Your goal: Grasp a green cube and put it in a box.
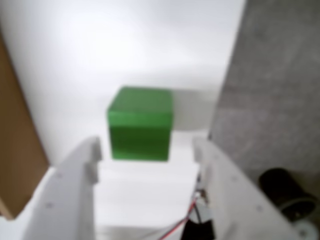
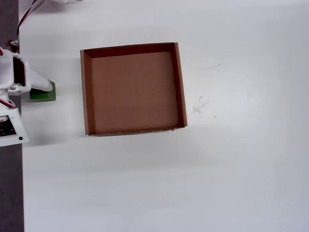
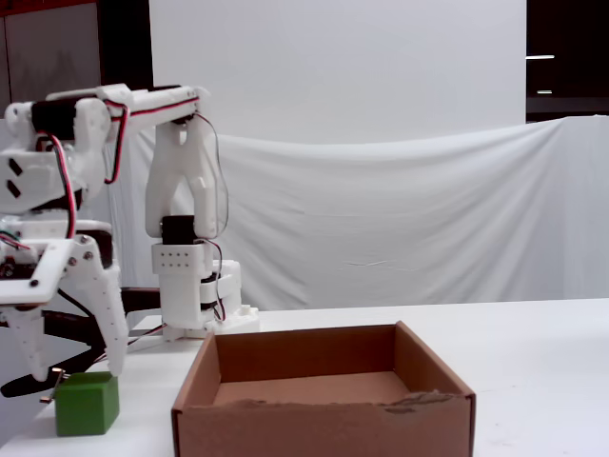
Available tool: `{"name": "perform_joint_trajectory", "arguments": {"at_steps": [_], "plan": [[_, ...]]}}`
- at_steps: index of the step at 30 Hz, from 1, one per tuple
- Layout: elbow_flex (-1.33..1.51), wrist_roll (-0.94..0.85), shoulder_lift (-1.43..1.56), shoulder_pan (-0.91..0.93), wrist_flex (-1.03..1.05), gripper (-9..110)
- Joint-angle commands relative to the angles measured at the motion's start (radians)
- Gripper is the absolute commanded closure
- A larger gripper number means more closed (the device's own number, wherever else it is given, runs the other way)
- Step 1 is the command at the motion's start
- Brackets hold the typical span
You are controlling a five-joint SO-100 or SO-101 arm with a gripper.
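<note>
The matte bright-green cube (image 1: 140, 123) sits on the white worktop (image 2: 193, 174) left of the box (image 2: 179, 82) in the overhead view, while the wrist and front views show the gripper (image 1: 146, 150) spread wide just short of it.

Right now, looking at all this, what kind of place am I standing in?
Probably a small lab or hobby robotics setup, not a home. A white table holds only a cardboard box and a green cube, a white sheet hangs behind, and a white gripper hovers over the cube.
</note>
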Motion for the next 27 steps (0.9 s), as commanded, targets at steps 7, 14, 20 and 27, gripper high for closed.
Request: {"name": "perform_joint_trajectory", "arguments": {"at_steps": [7, 14, 20, 27], "plan": [[-0.11, -0.026, -0.061, 0.006, -0.038, 76], [-0.14, -0.029, -0.114, 0.0, -0.066, 75], [-0.12, -0.052, -0.118, -0.002, -0.1, 75], [-0.106, -0.052, -0.081, 0.003, -0.083, 75]]}}
